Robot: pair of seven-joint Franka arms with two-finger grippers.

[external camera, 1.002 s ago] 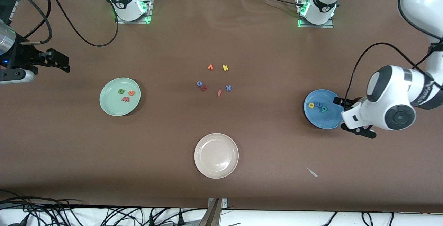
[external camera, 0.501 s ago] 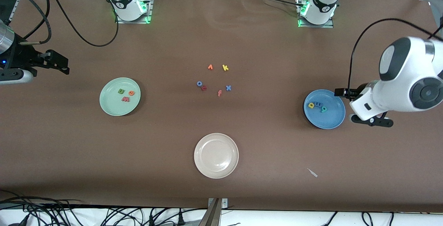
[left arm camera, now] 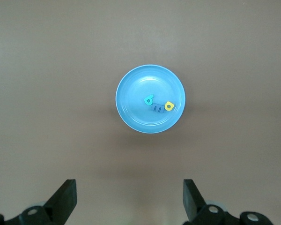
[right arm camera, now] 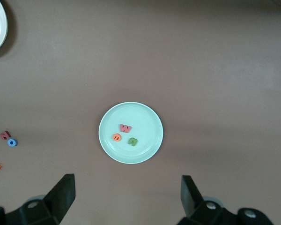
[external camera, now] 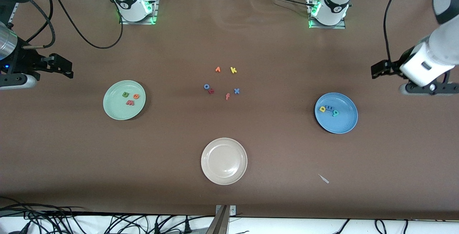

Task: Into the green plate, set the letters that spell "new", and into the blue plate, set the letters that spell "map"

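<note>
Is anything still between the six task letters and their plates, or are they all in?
Nothing stands in the way: the n, e and w lie in the green plate, and the m, a and p lie in the blue plate. The left gripper and right gripper are open and empty, raised above the plates.

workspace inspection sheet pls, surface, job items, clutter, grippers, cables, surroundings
surface: brown table cover, a crease toward the robots' bases.
job's things: green plate holds green n, orange e, salmon-red w; blue plate holds yellow a, blue m, teal p.
clutter: cream-white plate, bare; six spare letters mid-table between the plates; a small pale scrap near the front edge.
grippers: left gripper open, empty, raised at its end of the table; right gripper open, empty, raised at its end.
cables: black loop by the right arm's base; tangle along the front edge.
surroundings: metal framing and equipment beyond the far edge, white floor past the front edge.
</note>
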